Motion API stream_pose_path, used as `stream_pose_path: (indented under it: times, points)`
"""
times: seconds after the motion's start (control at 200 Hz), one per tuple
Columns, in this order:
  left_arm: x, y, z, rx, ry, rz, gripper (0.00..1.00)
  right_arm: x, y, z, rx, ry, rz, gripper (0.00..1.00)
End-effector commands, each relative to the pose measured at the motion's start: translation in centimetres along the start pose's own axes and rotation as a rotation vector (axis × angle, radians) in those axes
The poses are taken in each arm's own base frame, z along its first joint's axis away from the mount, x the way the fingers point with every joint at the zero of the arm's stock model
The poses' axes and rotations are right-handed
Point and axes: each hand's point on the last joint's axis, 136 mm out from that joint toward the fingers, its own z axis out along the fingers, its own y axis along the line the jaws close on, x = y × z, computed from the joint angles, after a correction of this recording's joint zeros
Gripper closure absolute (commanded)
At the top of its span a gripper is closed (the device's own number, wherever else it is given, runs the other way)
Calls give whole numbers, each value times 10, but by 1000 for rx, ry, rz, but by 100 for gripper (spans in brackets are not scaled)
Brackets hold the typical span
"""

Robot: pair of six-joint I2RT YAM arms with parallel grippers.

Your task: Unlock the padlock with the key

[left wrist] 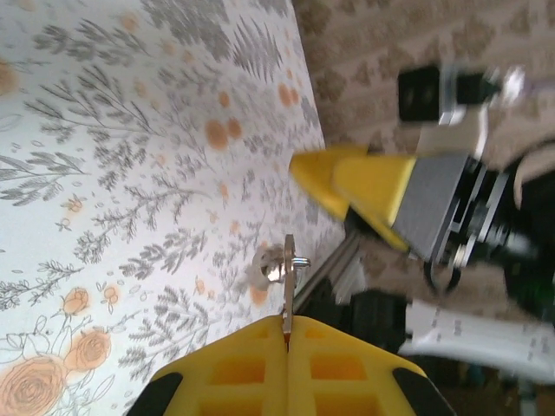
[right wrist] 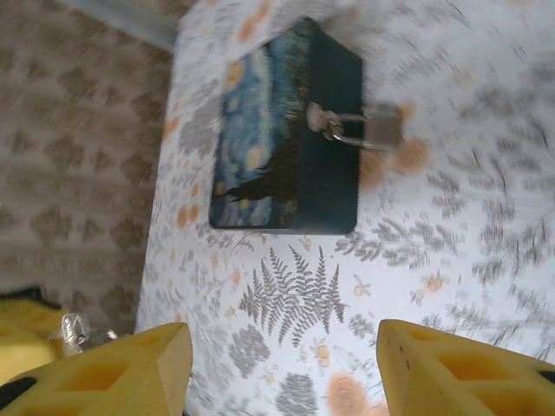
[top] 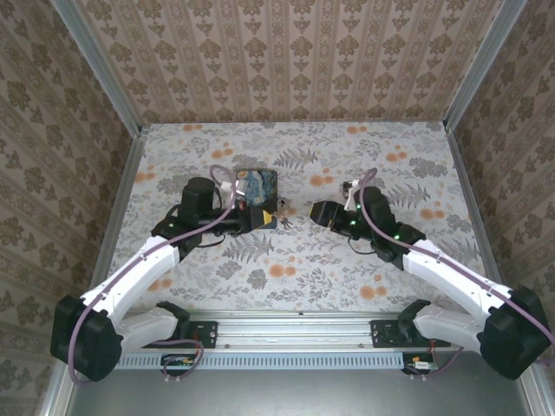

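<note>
My left gripper [left wrist: 287, 319] is shut on the key [left wrist: 288, 282]. The thin metal blade sticks out edge-on from between the yellow fingers, with a small ring [left wrist: 272, 269] on it. The tiny grey padlock [right wrist: 382, 128] hangs by its shackle from the hasp of the dark blue swirl-patterned box [right wrist: 286, 130], lying on the table beside it. My right gripper [right wrist: 286, 373] is open with nothing between its fingers, facing the box from some distance. In the top view the left gripper [top: 263, 219] is just in front of the box [top: 257, 186], and the right gripper [top: 314, 212] is to its right.
The floral table cloth [top: 303, 269] spreads around the box. Patterned walls with aluminium rails [top: 121, 199] enclose the table on three sides. The two grippers' tips face each other a short way apart in front of the box.
</note>
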Motion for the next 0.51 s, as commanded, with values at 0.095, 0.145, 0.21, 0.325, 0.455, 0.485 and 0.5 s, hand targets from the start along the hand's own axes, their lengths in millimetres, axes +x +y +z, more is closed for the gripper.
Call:
stream_pose_path:
  times: [0.095, 0.145, 0.21, 0.325, 0.455, 0.485, 0.5]
  points:
    - [37, -46, 9, 120, 189, 266, 100, 25, 66, -23, -460, 232, -423, 44]
    - [39, -56, 10, 157, 194, 302, 100, 34, 73, -27, -523, 298, -448, 45]
    - [40, -67, 12, 193, 196, 341, 100, 43, 77, -30, -580, 355, -461, 46]
    - [41, -72, 16, 207, 211, 356, 100, 46, 85, -36, -647, 363, -463, 48]
    - [40, -70, 20, 212, 221, 350, 100, 45, 89, -43, -667, 335, -458, 49]
    - [40, -70, 21, 214, 221, 350, 100, 44, 88, -44, -660, 327, -454, 50]
    - [39, -69, 21, 214, 220, 349, 100, 44, 89, -45, -659, 322, -453, 51]
